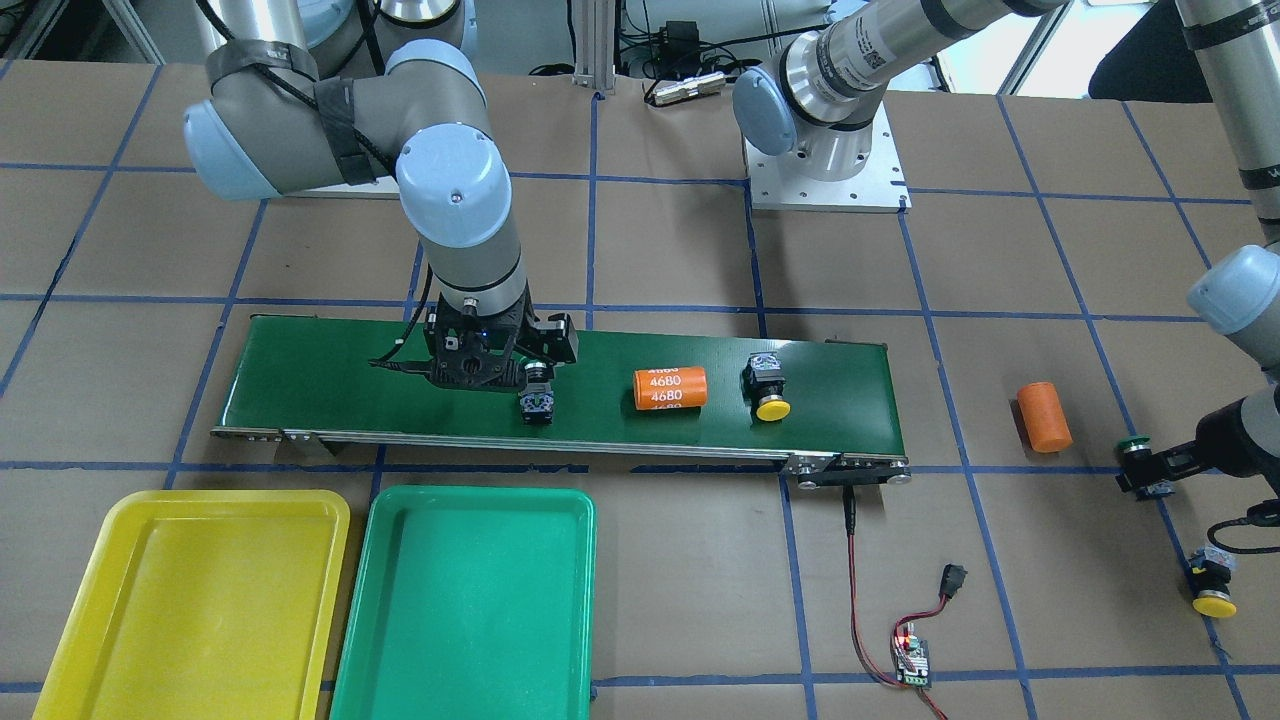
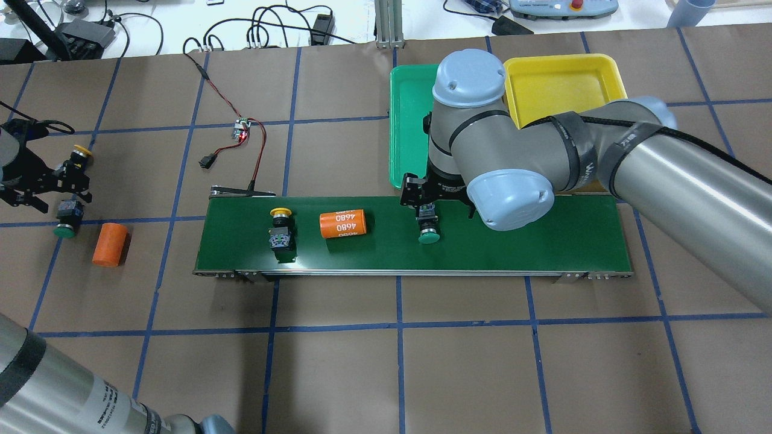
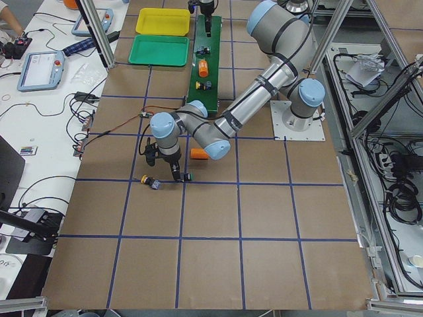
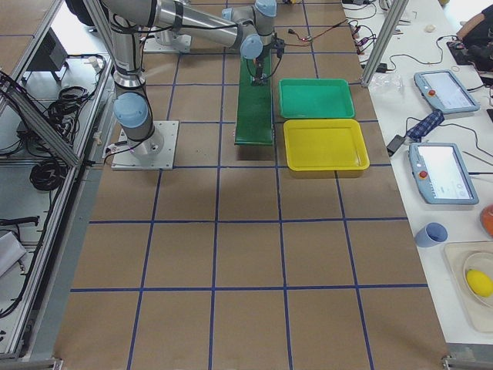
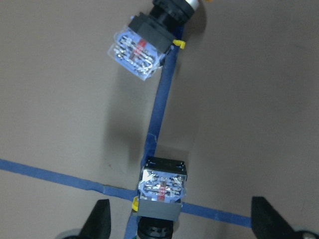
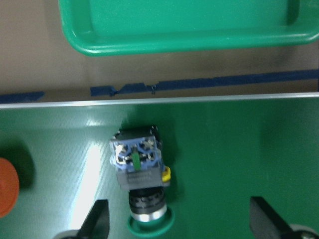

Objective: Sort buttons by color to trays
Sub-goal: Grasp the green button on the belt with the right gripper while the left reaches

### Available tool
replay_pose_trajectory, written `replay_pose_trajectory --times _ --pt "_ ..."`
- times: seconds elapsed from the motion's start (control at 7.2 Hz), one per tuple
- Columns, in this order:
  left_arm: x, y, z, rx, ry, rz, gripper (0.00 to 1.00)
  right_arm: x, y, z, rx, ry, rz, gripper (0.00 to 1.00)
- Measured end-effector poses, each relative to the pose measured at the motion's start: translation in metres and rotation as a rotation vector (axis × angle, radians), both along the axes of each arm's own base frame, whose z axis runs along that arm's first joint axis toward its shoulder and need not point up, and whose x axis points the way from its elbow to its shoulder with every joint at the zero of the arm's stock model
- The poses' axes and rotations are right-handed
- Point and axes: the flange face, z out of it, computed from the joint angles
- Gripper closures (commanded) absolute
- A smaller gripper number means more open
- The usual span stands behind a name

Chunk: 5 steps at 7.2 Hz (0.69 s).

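A green-capped button lies on the conveyor belt between my right gripper's open fingers, untouched. A yellow-capped button lies further along the belt. My left gripper is open low over the table, with a second green-capped button between its fingers, untouched; that button shows in the front view. A second yellow-capped button lies just beyond it. The yellow tray and the green tray sit side by side beside the belt, both bare.
An orange cylinder marked 4680 lies on the belt between the two buttons there. A plain orange cylinder lies on the table past the belt's end. A small circuit board with red and black wires runs to the belt.
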Motion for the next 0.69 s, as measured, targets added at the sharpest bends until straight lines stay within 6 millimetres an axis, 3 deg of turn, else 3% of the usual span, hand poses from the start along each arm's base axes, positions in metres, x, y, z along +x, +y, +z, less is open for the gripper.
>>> replay_pose_trajectory --times 0.14,0.42,0.56,0.69 --pt "0.010 0.004 -0.006 0.008 0.008 0.002 0.09 0.005 -0.006 -0.012 -0.014 -0.002 -0.019 0.04" --pt "0.017 0.012 -0.016 0.024 0.027 -0.011 0.89 0.007 -0.011 -0.027 -0.013 0.016 -0.025 0.95" --pt "0.017 0.014 -0.019 0.030 0.035 -0.019 1.00 0.006 -0.010 -0.030 -0.003 0.024 -0.027 1.00" --pt "0.017 0.013 -0.016 0.024 0.033 -0.024 1.00 0.005 -0.009 -0.031 0.012 0.030 -0.027 1.00"
